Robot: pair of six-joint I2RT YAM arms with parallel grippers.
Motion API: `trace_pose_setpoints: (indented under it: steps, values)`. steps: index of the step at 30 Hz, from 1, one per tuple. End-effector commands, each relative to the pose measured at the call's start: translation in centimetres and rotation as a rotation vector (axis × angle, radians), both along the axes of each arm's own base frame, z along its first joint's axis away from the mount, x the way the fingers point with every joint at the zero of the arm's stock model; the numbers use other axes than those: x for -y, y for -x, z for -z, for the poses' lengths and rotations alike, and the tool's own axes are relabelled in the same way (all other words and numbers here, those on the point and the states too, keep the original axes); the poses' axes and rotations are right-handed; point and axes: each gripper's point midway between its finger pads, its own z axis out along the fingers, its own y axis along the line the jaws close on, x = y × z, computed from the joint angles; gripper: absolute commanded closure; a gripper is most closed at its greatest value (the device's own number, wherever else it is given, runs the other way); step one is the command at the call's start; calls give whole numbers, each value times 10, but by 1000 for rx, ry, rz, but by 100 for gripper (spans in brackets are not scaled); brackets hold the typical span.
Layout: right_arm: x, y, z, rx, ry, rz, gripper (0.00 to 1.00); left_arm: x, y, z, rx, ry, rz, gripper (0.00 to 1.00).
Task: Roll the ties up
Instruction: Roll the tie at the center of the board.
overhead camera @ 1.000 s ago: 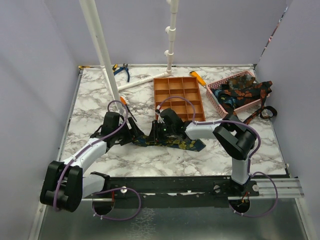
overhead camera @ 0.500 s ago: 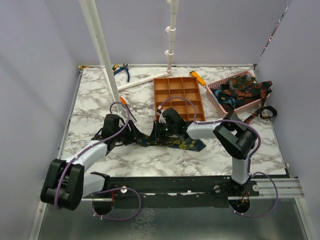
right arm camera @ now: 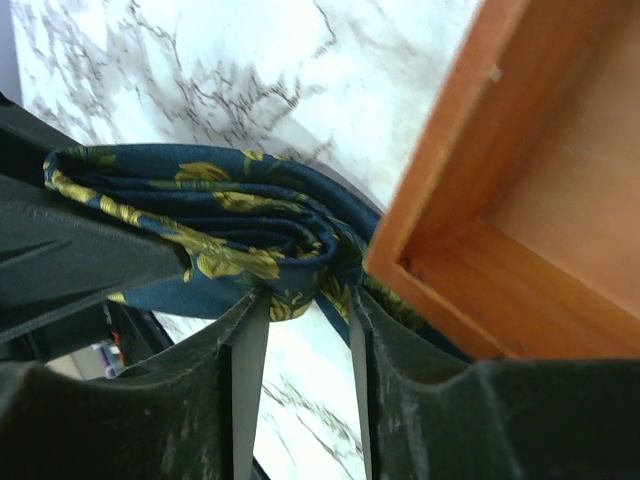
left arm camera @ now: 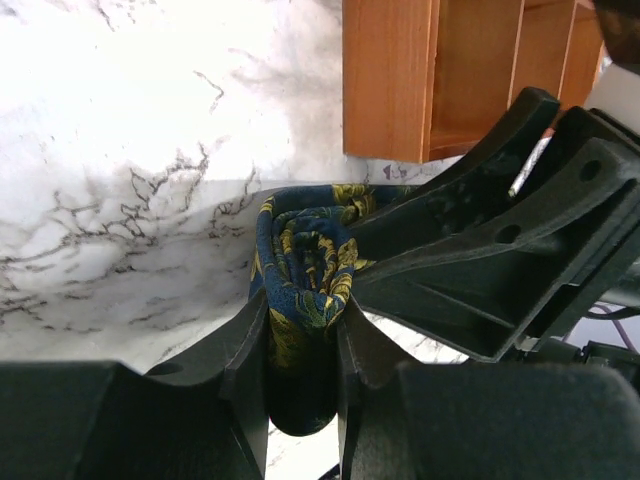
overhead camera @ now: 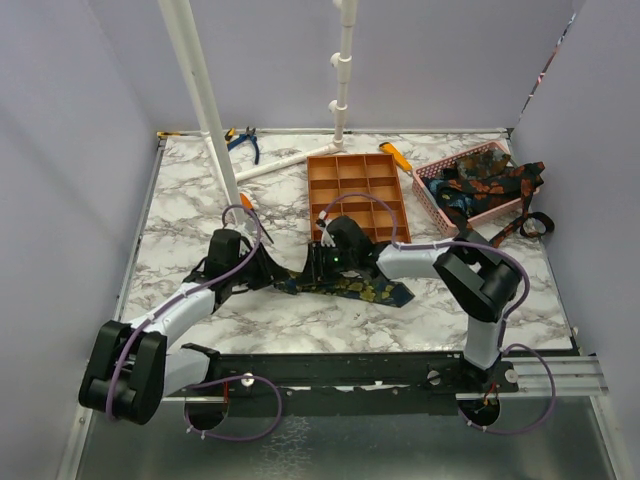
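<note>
- Pinching the folded end of the navy tie (left arm camera: 300, 260), the left tool (left arm camera: 300, 340) is pressed onto the fabric.
- Right tool (right arm camera: 305, 310): the fold sits at its fingertips, but I cannot tell if it grips.
- The navy tie lies on the marble worktop (left arm camera: 120, 150), just beside the orange compartment tray (right arm camera: 480, 150).

No lettering, label, brand mark or number is showing legibly on the tie (left arm camera: 300, 270), the orange tray (left arm camera: 385, 80) or the counter (left arm camera: 120, 120).

Left arm (overhead camera: 180, 303) and right arm (overhead camera: 410, 262) share pale grey links, bulky black joints and a looping purple cable (overhead camera: 240, 206) each. The left gripper (left arm camera: 300, 325) is matte black plastic, its fingers (left arm camera: 245, 380) angular and scuffed, with greyer inner faces
</note>
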Motion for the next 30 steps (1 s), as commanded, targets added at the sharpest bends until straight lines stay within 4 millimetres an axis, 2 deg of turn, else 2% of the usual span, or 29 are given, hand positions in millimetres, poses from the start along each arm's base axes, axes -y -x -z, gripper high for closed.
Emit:
trace_pose_setpoints:
  steps: [1, 5, 9, 13, 22, 27, 30]
  values:
    - [34, 4, -1, 20, 111, 74, 55, -7, 0, -1, 19, -126, -8, 100]
    - [63, 11, -7, 63, 160, 128, 53, -17, 2, 0, 23, -328, -17, 100]
    - [96, 29, -3, 80, 198, 160, 53, -29, 0, -3, 21, -514, -60, 100]
    - [115, 46, -4, 81, 190, 178, 54, -42, -2, -5, -5, -672, -95, 100]
    - [136, 67, -13, 98, 149, 194, 54, -70, -5, -13, -32, -1025, -143, 100]
    - [143, 76, -14, 107, 133, 191, 54, -70, -7, -15, -23, -1158, -166, 100]
    - [152, 83, -8, 94, 160, 190, 54, -65, -8, -15, -16, -1234, -163, 100]
